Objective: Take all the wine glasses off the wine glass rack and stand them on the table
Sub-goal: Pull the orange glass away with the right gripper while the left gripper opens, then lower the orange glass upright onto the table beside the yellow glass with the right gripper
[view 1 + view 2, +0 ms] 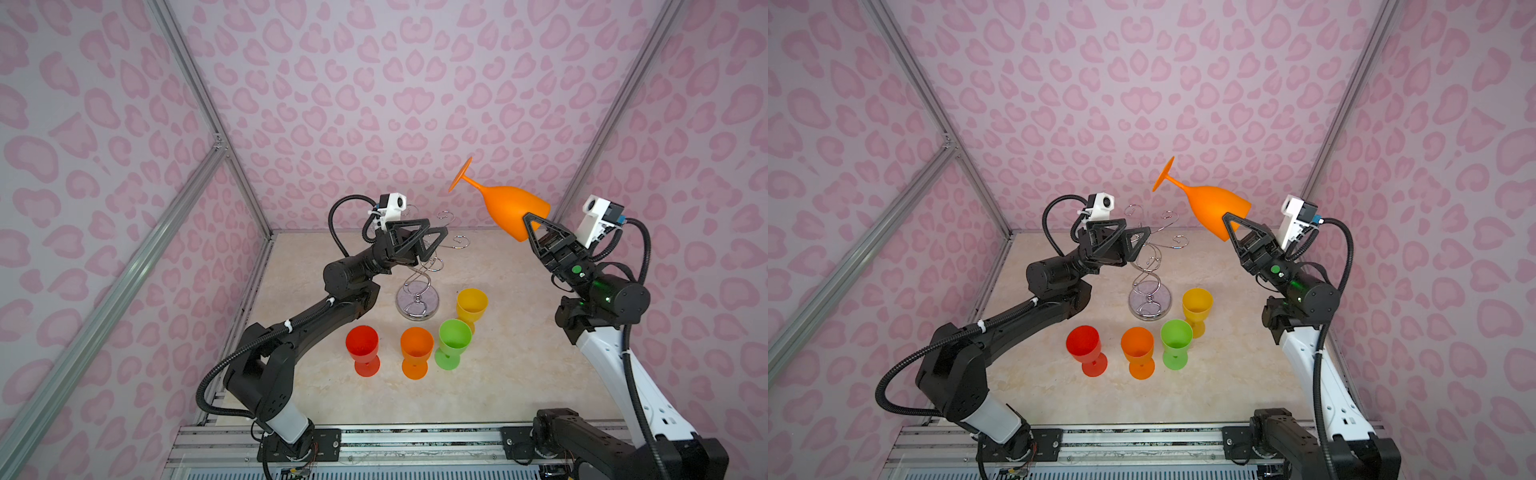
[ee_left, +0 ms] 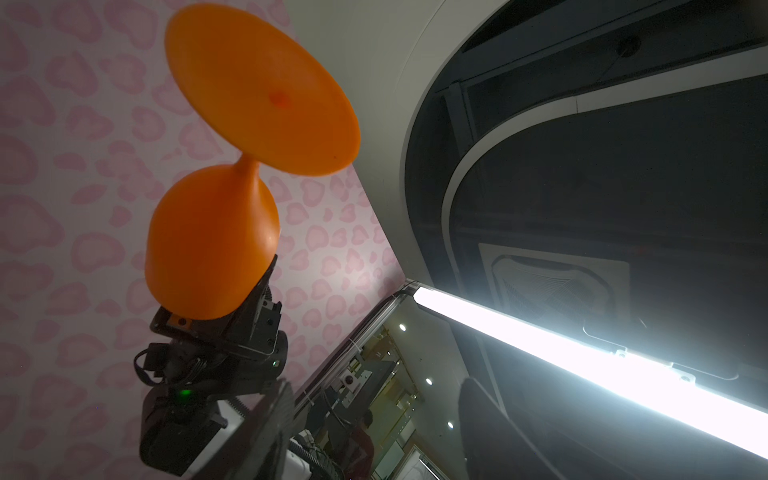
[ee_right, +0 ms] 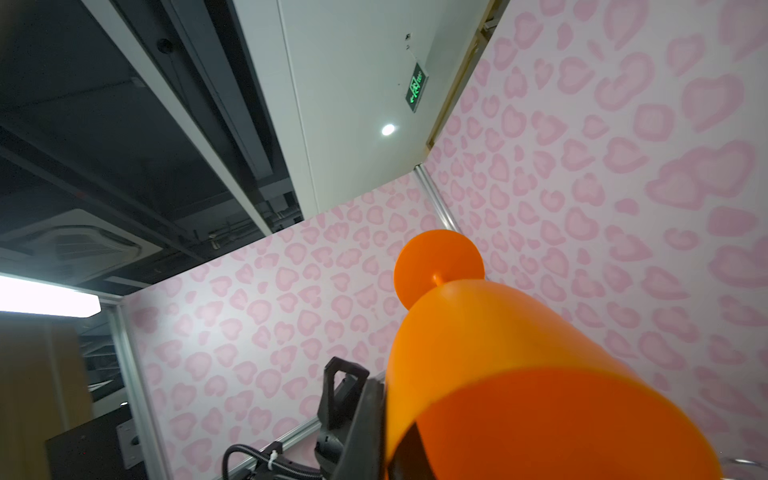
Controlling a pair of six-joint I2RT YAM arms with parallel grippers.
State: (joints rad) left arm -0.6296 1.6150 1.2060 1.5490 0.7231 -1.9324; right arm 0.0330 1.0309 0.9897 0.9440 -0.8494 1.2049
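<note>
Removal step, near done: wine glass (image 1: 515, 205) clear of the wine glass rack (image 1: 417, 305), aloft at its 2 o'clock, foot toward 10. Right jaws pinch the bowl rim; left jaws spread by the hooks. Next, likely: turn upright, lower onto tabletop (image 1: 498, 374).

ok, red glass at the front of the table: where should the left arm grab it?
Probably the rim, from straight above. The red glass stands upright, mouth up, its short stem tucked under the wide bowl. Bring the left gripper down with one finger inside, on the wall facing away from the orange glass standing beside it.
</note>
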